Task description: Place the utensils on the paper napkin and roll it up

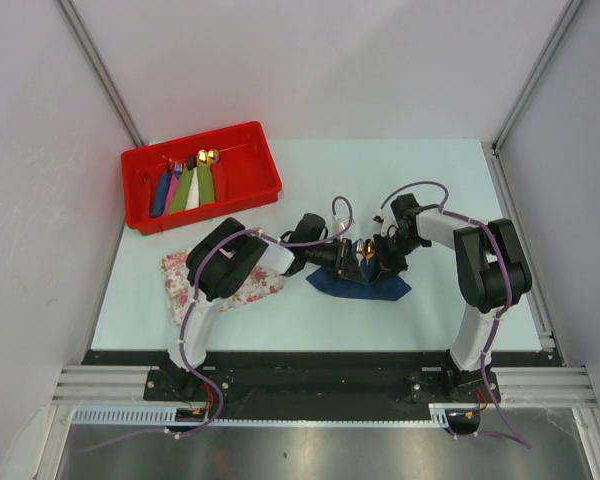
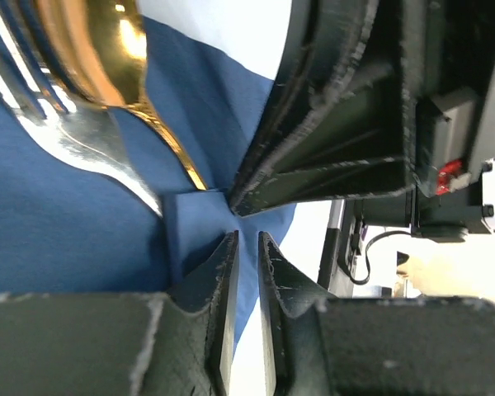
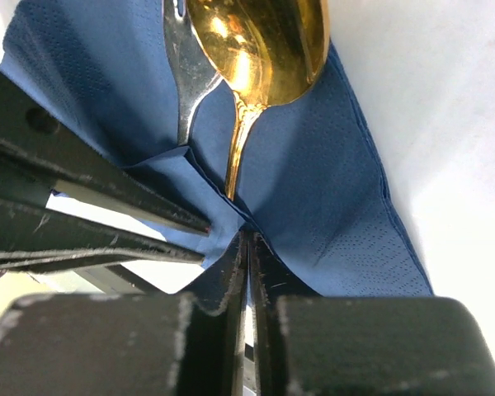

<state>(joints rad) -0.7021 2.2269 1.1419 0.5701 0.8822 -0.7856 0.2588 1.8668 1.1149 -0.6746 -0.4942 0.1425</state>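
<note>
Pale blue-green table (image 1: pixel 430 180) fills the workspace, with the left arm (image 1: pixel 225 265) and right arm (image 1: pixel 490 265) both bent inward so their wrists meet near its middle. At the far left corner sits a red bin (image 1: pixel 140 215) holding a row of coloured rolls (image 1: pixel 185 188) with gold tips. A pink-flowered cloth (image 1: pixel 175 270) lies partly under the left arm. Just right of it, in the centre of the table and beneath both wrists, the paper napkin (image 1: pixel 380 290) lies spread flat, dark navy, with one edge folded up over the utensil handles. The right gripper (image 3: pixel 246 239) has its jaws pressed together on that raised fold, pinching the napkin at their tips. The left gripper (image 2: pixel 247 243) faces it, almost tip to tip, jaws standing a slim gap apart with the fold just in front of them and nothing clamped between. On the napkin the fork (image 3: pixel 181 74) and the spoon (image 3: pixel 260 49) lie side by side, the gold bowl overlapping the fork's head, both handles running under the fold.
</note>
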